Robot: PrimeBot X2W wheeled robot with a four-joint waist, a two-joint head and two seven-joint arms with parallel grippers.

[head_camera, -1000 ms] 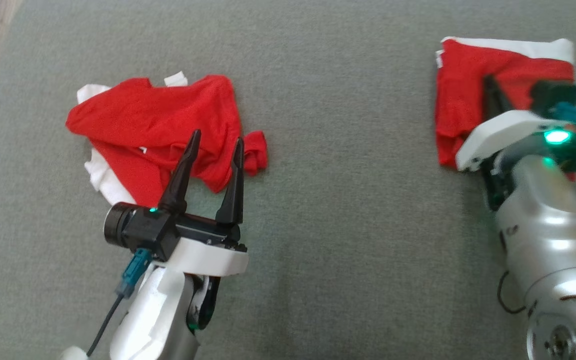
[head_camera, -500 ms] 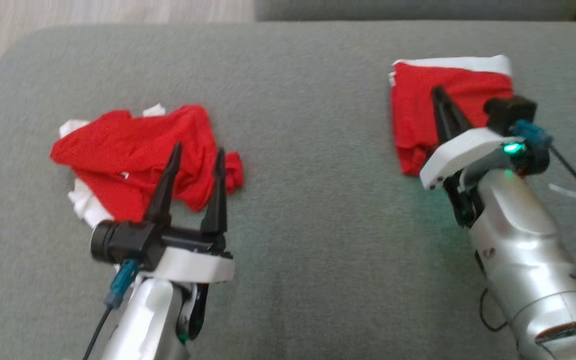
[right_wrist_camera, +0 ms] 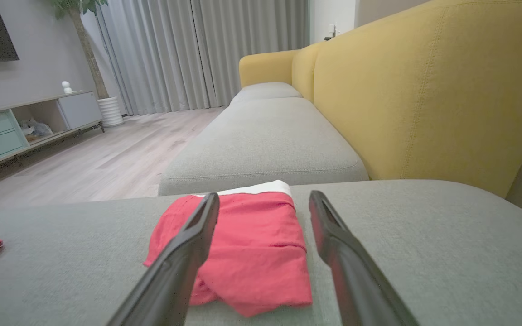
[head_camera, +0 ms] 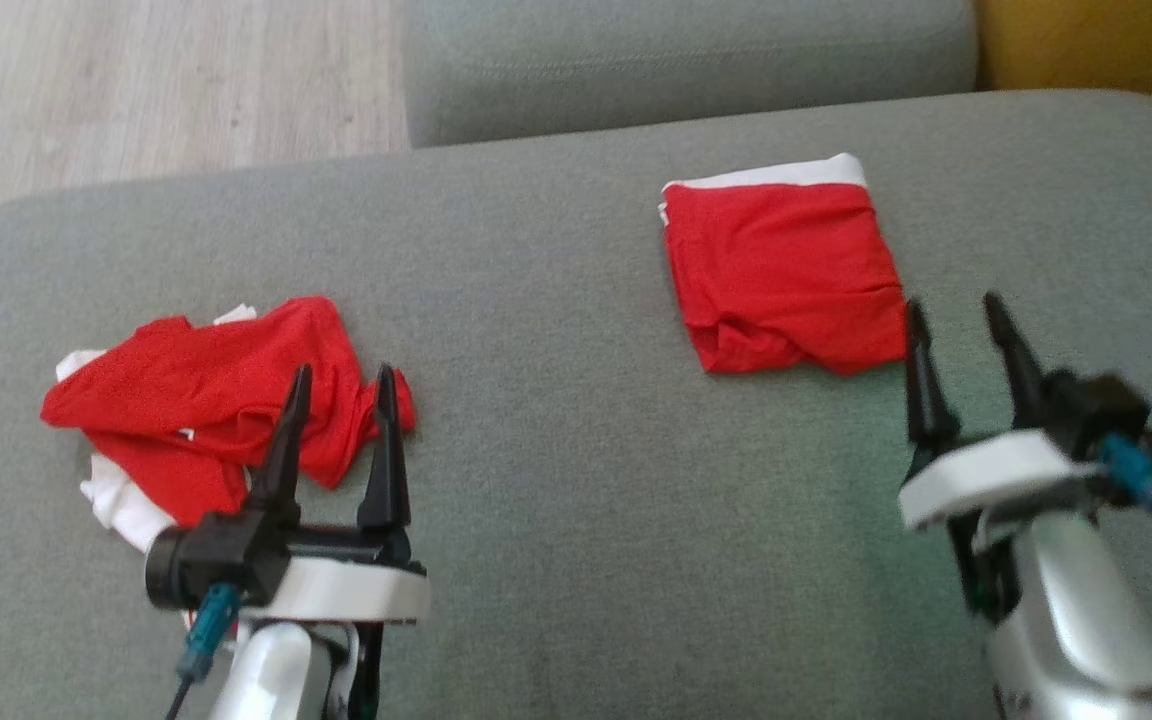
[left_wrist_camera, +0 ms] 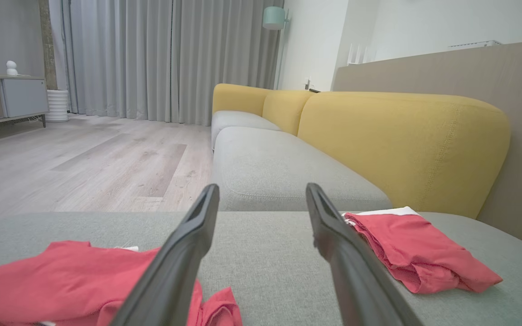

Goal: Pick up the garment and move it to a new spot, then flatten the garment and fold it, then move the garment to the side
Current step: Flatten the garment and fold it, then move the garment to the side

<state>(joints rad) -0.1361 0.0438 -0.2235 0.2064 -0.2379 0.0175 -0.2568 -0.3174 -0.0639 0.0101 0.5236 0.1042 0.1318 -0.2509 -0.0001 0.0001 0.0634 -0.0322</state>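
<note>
A red garment (head_camera: pixel 781 265) with a white band lies folded into a neat square on the grey sofa seat (head_camera: pixel 576 480), right of the middle. My right gripper (head_camera: pixel 952 303) stands open just off its near right corner, holding nothing. From the right wrist, the folded garment (right_wrist_camera: pixel 247 244) lies beyond the open right gripper (right_wrist_camera: pixel 264 195). A second red and white garment (head_camera: pixel 206 400) lies crumpled at the left. My left gripper (head_camera: pixel 343 372) hangs open over its right edge. The left wrist view shows the crumpled garment (left_wrist_camera: pixel 75 276) and the folded garment (left_wrist_camera: pixel 415 246) either side of the open left gripper (left_wrist_camera: pixel 262 188).
Another grey seat cushion (head_camera: pixel 686 50) adjoins the far edge. The yellow backrest (head_camera: pixel 1096 45) runs along the right. Wood floor (head_camera: pixel 136 90) lies beyond the seat's far left edge. Bare cushion stretches between the two garments.
The right gripper, earlier shut with its fingers on the folded garment, has drawn back off it and opened. The head camera has tilted, shifting the whole picture. The left gripper stays open.
</note>
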